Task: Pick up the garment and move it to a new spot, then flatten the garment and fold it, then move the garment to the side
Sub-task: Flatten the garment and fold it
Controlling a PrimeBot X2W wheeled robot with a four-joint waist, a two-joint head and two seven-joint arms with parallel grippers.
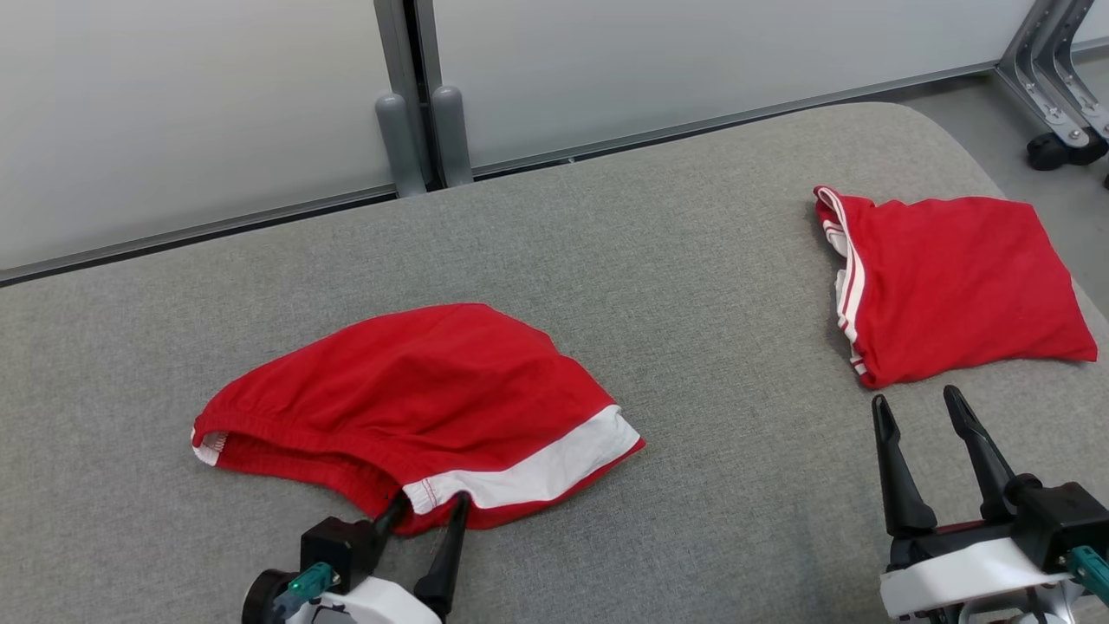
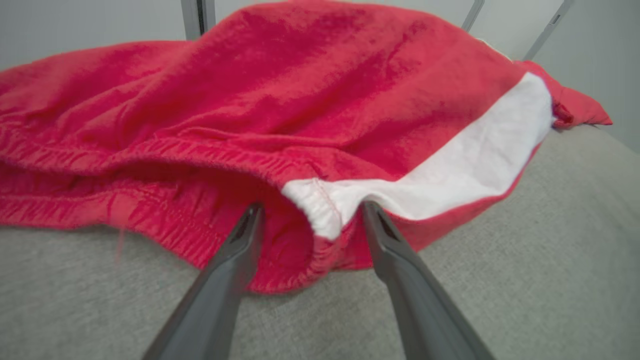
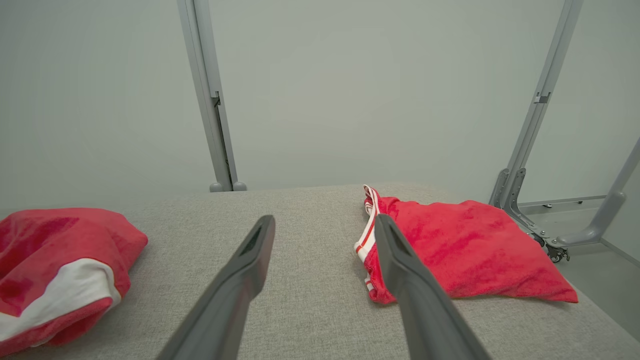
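A red garment [image 1: 407,390] with a white side panel and an elastic waistband lies loosely bunched on the grey table, left of centre. My left gripper [image 1: 431,501] is open at its near edge. In the left wrist view the two fingers [image 2: 311,210] straddle the white end of the waistband [image 2: 320,205], with their tips against the fabric [image 2: 300,100]. My right gripper [image 1: 916,397] is open and holds nothing, just short of a folded red garment [image 1: 962,286]. The right wrist view shows that gripper [image 3: 325,222] hovering above the table.
The folded red garment [image 3: 460,245] with white stripes lies near the table's rounded right edge [image 1: 1040,199]. The bunched garment [image 3: 60,265] shows at the left of the right wrist view. Grey posts [image 1: 424,139] and a wall panel stand behind the table. A wheeled metal frame [image 1: 1057,130] is at the far right.
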